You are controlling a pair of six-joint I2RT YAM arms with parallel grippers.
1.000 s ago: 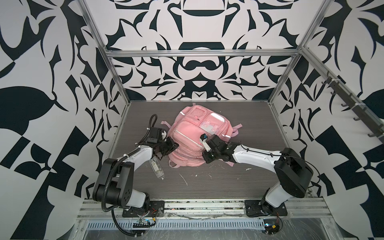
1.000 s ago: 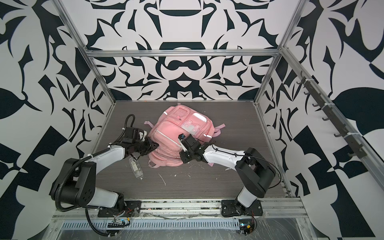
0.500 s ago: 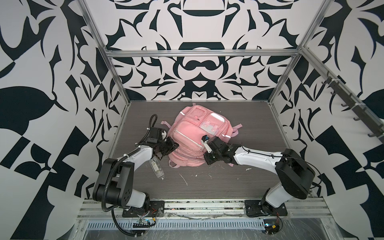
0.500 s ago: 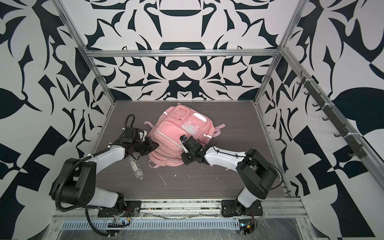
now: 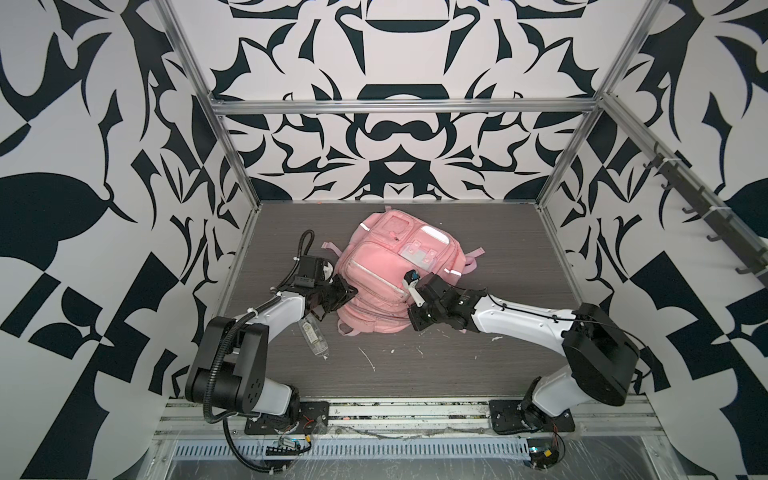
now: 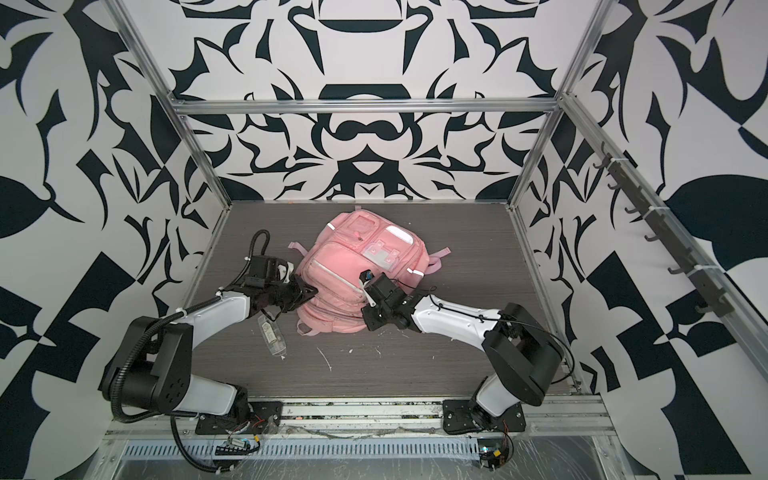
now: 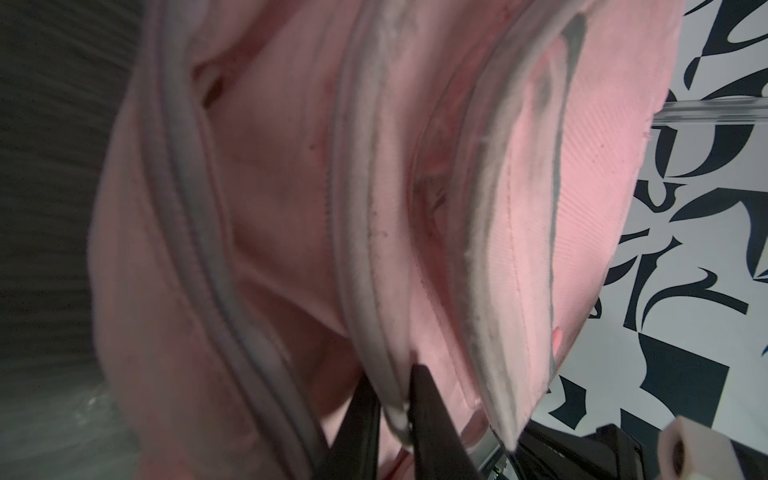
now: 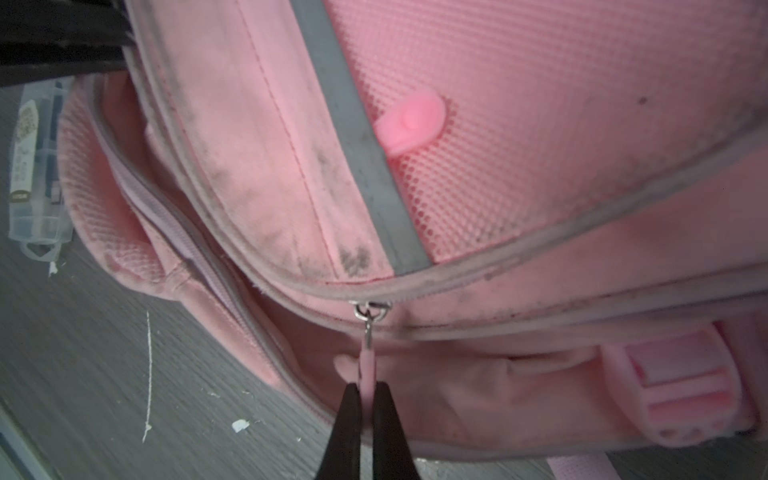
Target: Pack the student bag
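My right hand (image 8: 360, 390) has just clamped the zip pull (image 8: 368, 362)
My left hand (image 7: 395, 401) stays pinched on a seam (image 7: 353, 257) of the bag (image 5: 376, 270); the zip looks ready to run

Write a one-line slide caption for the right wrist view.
Close-up: right gripper shut on the pink zipper pull of the student bag.
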